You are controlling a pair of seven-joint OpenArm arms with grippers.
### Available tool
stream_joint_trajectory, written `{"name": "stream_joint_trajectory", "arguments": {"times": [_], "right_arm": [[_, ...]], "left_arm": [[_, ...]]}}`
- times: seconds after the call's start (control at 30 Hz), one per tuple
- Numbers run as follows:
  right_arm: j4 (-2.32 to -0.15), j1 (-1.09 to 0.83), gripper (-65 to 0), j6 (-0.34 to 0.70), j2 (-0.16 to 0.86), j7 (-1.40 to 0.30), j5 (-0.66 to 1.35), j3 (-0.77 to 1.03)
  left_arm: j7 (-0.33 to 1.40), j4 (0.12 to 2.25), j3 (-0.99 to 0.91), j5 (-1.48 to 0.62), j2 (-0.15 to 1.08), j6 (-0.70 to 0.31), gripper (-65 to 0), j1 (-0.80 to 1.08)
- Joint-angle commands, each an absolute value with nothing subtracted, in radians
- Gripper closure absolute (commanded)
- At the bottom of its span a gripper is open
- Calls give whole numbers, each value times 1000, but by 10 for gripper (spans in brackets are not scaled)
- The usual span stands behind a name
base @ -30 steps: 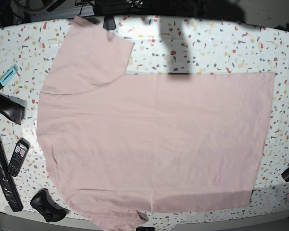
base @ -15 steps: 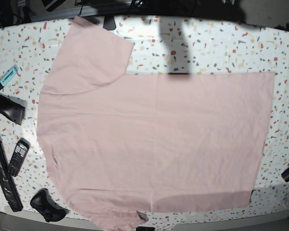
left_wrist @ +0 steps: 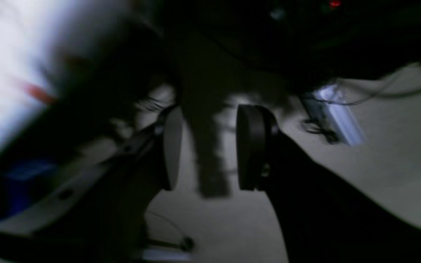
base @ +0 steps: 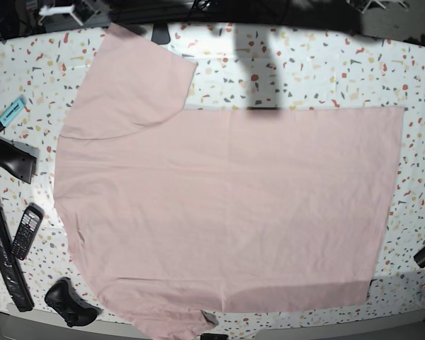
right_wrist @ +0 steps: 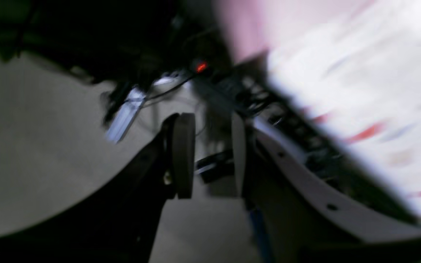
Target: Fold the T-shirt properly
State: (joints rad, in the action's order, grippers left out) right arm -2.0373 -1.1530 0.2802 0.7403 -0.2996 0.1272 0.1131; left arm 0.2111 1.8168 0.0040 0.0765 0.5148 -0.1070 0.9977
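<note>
From my base feed the tabletop is bright but unevenly lit, with a dark shadow band along the far edge of the table (base: 304, 64) and barrel bending at the corners. Both my wrist feeds are dim and badly motion-blurred, with blown-out white patches.

T-shirt (base: 227, 205): plain pale pink, no print showing. Tabletop (base: 304, 64): white, flecked with red, grey and ochre terrazzo chips. Left of the T-shirt: turquoise marker (base: 10, 113), black handset with pale keys (base: 27, 231), black controller (base: 69, 302).
</note>
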Motion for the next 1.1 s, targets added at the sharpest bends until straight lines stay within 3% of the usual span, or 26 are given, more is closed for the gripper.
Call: {"name": "stream_joint_trajectory", "arguments": {"times": [0.0, 0.2, 0.4, 0.47, 0.53, 0.6, 0.8, 1.07], "right_arm": [[-2074, -1167, -174, 281, 753, -286, 127, 143], [-2189, -1161, -174, 270, 765, -337, 39, 286], [-2247, -1134, -174, 273, 764, -361, -3, 381], [-2249, -1107, -174, 272, 764, -380, -26, 387], [-2249, -1081, -174, 272, 760, -404, -31, 387], [-2249, -1060, -174, 272, 750, -414, -31, 386], [-2249, -988, -174, 272, 681, -411, -31, 386], [-2249, -877, -174, 273, 676, -421, -23, 386]], "left_arm": [[208, 1863, 1, 106, 540, -94, -230, 1015], [278, 2017, 1, 328, 614, -93, -230, 994], [287, 2037, 1, 475, 655, -97, -231, 876], [280, 2034, 1, 476, 675, -181, -231, 820], [236, 2011, 1, 475, 691, -290, -231, 763], [176, 1963, 1, 476, 696, -330, -231, 709], [148, 1763, 2, 508, 696, -326, -231, 544], [128, 1604, 3, 505, 682, -295, -230, 432]]}}
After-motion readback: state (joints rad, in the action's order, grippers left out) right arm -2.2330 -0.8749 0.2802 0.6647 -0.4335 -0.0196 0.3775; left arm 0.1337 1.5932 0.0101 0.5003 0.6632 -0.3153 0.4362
